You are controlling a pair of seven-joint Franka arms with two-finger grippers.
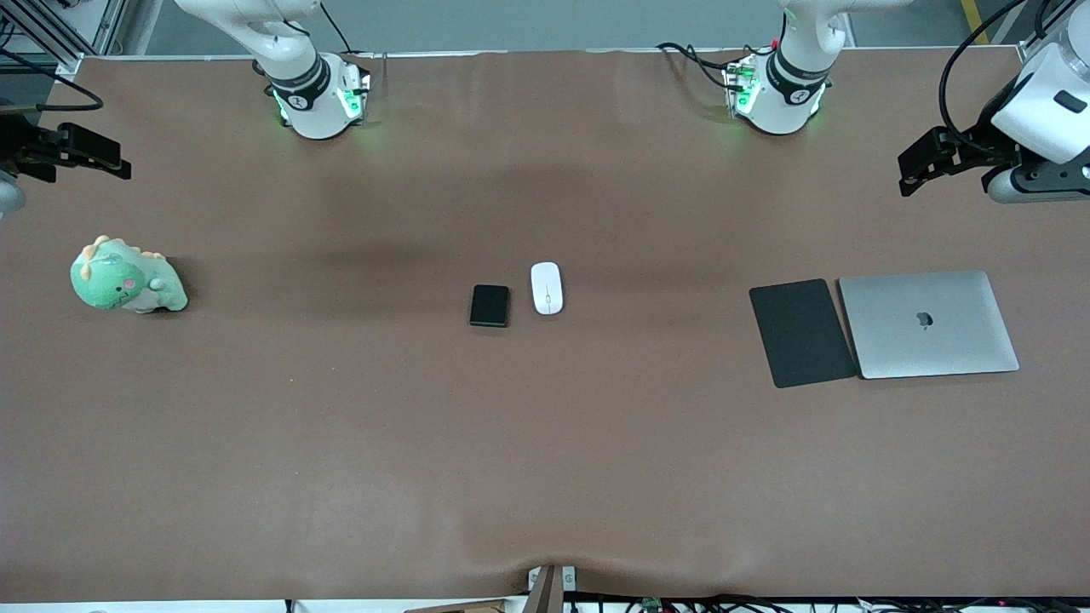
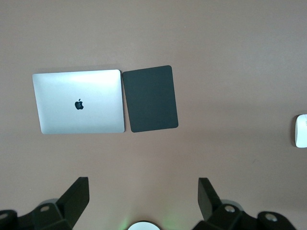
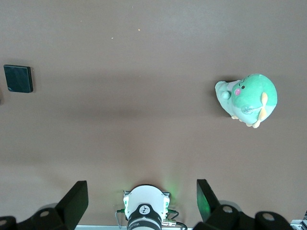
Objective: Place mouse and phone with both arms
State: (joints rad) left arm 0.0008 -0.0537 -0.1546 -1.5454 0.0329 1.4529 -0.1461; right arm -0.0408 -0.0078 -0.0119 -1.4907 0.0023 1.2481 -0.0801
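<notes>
The white mouse [image 1: 546, 288] and the black phone [image 1: 490, 305] lie side by side at the middle of the table, the mouse toward the left arm's end. The mouse's edge shows in the left wrist view [image 2: 301, 130]; the phone shows in the right wrist view [image 3: 18, 78]. My left gripper [image 1: 905, 174] is open and empty, held high over the left arm's end of the table; it also shows in its own wrist view [image 2: 143, 196]. My right gripper [image 1: 119, 162] is open and empty, high over the right arm's end; it also shows in its own wrist view [image 3: 142, 199].
A black mouse pad [image 1: 800, 332] and a closed silver laptop [image 1: 926, 323] lie side by side toward the left arm's end. A green plush dinosaur [image 1: 128, 277] sits toward the right arm's end. The arm bases [image 1: 319, 98] stand along the table's edge farthest from the front camera.
</notes>
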